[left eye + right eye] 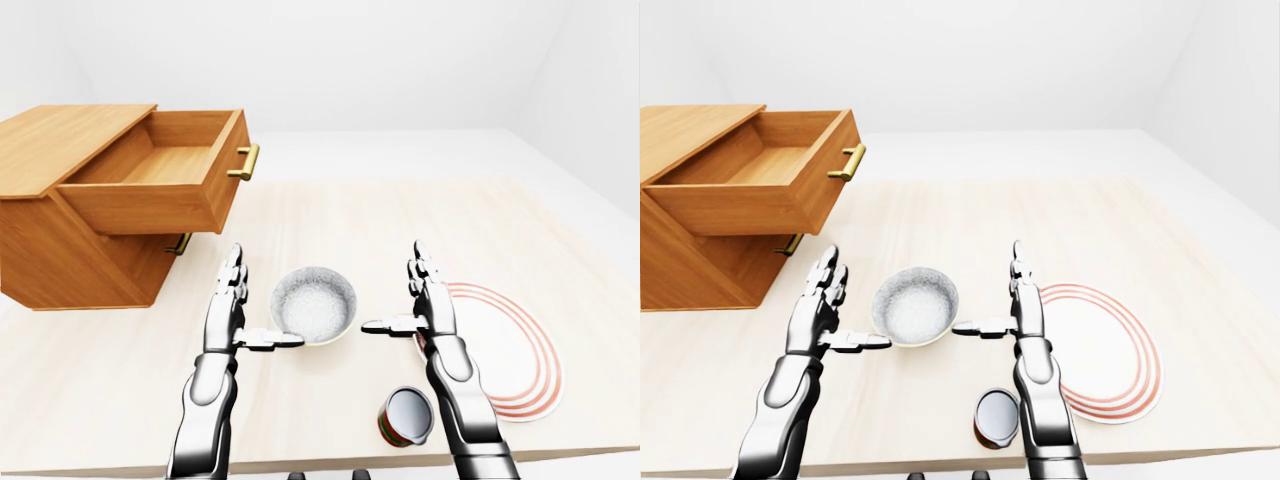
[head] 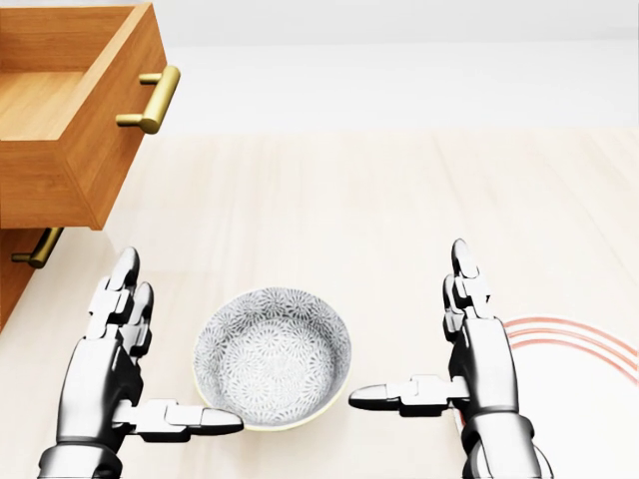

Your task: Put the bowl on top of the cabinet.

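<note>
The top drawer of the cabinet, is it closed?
No, the top drawer of the cabinet stands pulled out, and its bare wooden inside shows in the left-eye view.

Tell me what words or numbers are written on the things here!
No words or numbers can be read anywhere.
can: red and green side, too small to tell whether it has letters.
bowl: only a fine grey pattern, no words.
plate: only red rings.
cabinet: plain wood, no label.
</note>
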Motion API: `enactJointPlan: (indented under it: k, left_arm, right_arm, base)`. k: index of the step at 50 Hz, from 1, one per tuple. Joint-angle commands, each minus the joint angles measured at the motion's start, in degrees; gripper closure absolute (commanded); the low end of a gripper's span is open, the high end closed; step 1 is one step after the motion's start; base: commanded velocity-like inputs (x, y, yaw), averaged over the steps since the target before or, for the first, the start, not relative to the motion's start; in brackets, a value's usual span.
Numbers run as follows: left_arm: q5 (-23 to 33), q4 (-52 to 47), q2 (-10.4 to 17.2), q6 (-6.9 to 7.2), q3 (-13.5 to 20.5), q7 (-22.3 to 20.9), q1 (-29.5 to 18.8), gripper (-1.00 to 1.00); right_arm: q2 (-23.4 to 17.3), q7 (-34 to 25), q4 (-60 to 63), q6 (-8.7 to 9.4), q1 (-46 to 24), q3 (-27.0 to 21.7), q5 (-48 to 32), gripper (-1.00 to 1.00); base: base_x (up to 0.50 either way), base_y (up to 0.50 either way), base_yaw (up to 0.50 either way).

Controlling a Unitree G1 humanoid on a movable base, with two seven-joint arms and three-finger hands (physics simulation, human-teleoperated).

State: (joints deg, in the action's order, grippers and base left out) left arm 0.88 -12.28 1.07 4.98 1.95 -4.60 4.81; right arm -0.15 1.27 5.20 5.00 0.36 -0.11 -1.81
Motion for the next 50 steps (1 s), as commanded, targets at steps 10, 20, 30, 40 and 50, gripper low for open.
enactJointPlan:
  k: [10,20,30,40,50]
  left_arm:
    - [0.5,-0.2,-0.1,0.02,-0.2,-0.6,0.5,-1.00]
    - [1.0,0.6,0.1,0.02,-0.3,-0.6,0.5,-1.00]
    - [3.9,2.9,-0.1,-4.93,-0.8,0.8,1.2,-1.00]
    - [10.7,6.5,-0.4,-9.98,-3.6,5.0,3.5,-1.00]
    - [13.8,7.1,-0.3,-9.98,-4.9,6.4,4.9,-1.00]
  right_arm:
    - [0.0,-0.1,-1.0,0.00,-0.3,0.1,-0.2,-0.99]
    - [0.2,0.5,-2.3,0.00,-1.0,-0.3,0.2,-1.00]
    - [-0.1,1.3,-4.0,0.00,-1.8,-0.5,0.3,-1.00]
    - [-0.4,1.5,-4.7,0.00,-2.1,-1.3,0.9,-0.99]
    - [-0.5,1.5,-5.4,0.00,-2.4,-1.6,1.3,-1.00]
  base:
    - [0.50,0.00,0.00]
    - [0.46,0.00,0.00]
    - [0.00,0.00,0.00]
    - [0.00,0.00,0.00]
    - [0.00,0.00,0.00]
